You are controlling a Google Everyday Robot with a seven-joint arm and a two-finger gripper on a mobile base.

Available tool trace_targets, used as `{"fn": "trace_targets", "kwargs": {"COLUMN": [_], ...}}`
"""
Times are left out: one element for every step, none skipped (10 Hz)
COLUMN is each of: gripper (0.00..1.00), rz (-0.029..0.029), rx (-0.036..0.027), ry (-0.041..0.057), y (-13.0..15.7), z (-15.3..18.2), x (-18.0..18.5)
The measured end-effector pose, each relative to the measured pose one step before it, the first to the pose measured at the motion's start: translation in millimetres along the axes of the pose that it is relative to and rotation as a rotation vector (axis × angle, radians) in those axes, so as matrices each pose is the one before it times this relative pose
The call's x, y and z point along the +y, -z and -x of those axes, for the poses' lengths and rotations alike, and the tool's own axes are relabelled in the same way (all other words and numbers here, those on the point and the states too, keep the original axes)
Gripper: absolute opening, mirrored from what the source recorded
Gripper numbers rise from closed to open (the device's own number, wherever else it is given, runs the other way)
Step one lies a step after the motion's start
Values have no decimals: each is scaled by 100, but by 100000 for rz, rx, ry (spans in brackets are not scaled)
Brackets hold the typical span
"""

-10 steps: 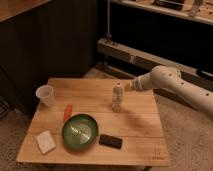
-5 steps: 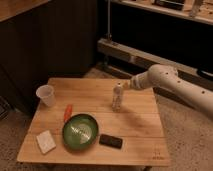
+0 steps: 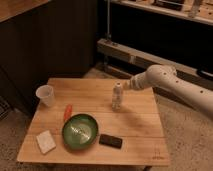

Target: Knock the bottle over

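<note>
The bottle (image 3: 117, 97) is standing upright on the wooden table (image 3: 142, 125), right of the middle and toward the far edge. The white arm (image 3: 172, 82) is reaching in from the right. Its gripper (image 3: 124, 86) is sitting just beside the bottle's cap; contact cannot be confirmed, but the gripper is nearly pressed together. A translucent cup (image 3: 45, 95) is standing well apart at the left. A green bowl (image 3: 80, 131), a black slab (image 3: 110, 141) and a white block (image 3: 46, 141) are lying along the near side.
</note>
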Motion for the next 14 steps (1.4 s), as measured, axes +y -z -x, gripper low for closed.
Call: {"fn": "trace_targets", "kwargs": {"gripper": [2, 2, 2, 2, 2, 2, 2, 2, 2, 2, 2, 2, 2, 2], "rz": [711, 1026, 366, 26, 746, 775, 571, 782, 1247, -149, 300, 590, 723, 727], "rx": [-10, -8, 129, -519, -1208, -295, -331, -313, -236, -178, -508, -578, -187, 4], "ry": [52, -235, 365, 25, -229, 204, 256, -73, 140, 112, 379, 233, 457, 350], "y": [-226, -4, -189, -108, -16, -112, -287, -8, 205, -85, -119, -100, 23, 65], "z": [11, 205, -121, -95, -10, -119, -83, 100, 182, -196, -73, 1, 99, 148], "x": [-268, 99, -263, -75, 113, -495, -498, -245, 339, -257, -401, -423, -284, -20]}}
